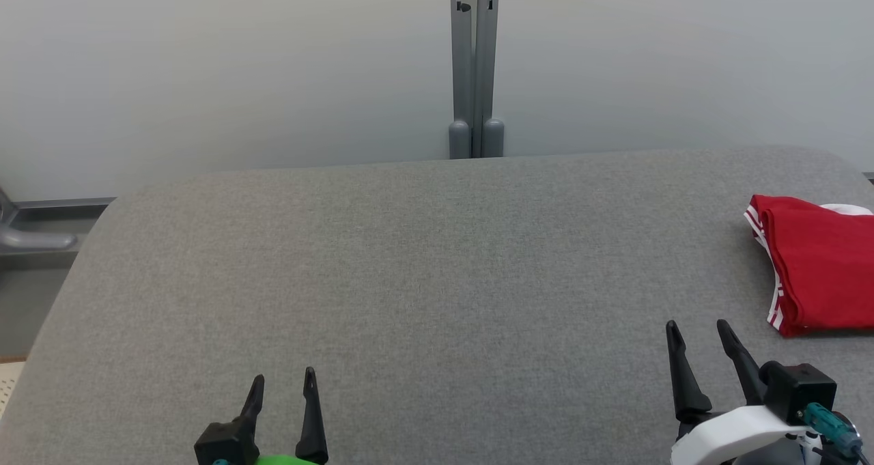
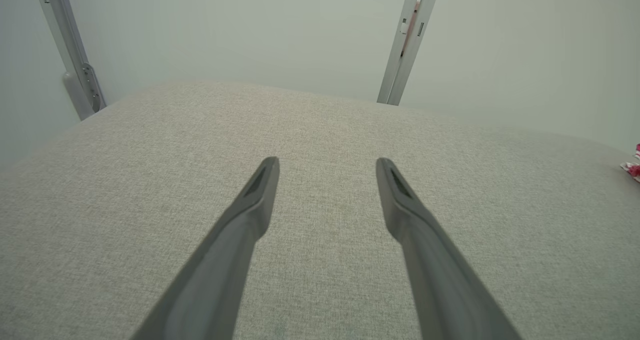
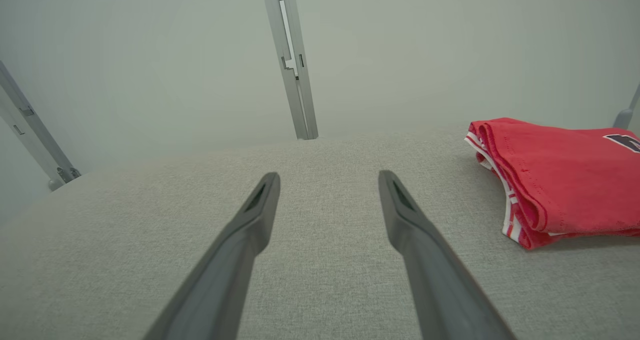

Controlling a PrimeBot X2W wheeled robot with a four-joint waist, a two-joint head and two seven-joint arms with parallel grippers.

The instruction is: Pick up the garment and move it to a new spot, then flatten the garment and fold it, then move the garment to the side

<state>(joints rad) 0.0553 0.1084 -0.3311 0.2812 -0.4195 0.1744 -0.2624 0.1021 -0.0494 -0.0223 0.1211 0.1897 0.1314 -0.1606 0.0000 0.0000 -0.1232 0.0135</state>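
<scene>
Table is taking up most of the head view, a wide flat grey surface. Its middle is likely serving as the working patch for flattening and folding.

Garment is lying at the table's far right, partly running off the head view's edge and well apart from that middle patch. It is sitting as a compact red stack with its layers folded over each other. The white-striped hem edges are facing the table's centre, and a dark print is showing on top in the right wrist view. Going by that, the fold and the move aside are looking done. It could also just be waiting there as a stack; the frames aren't settling which.

Right gripper is hovering over the table's front, left of the garment and nearer the robot, not touching it. Its fingers are standing apart with nothing between them. That is making it the arm closest to the cloth, so any further pick is probably falling to it.

Left gripper is hanging low at the front left, well apart from the garment. Its fingers are likewise spread and empty, pointing out over the table. Both are looking parked rather than reaching.
</scene>
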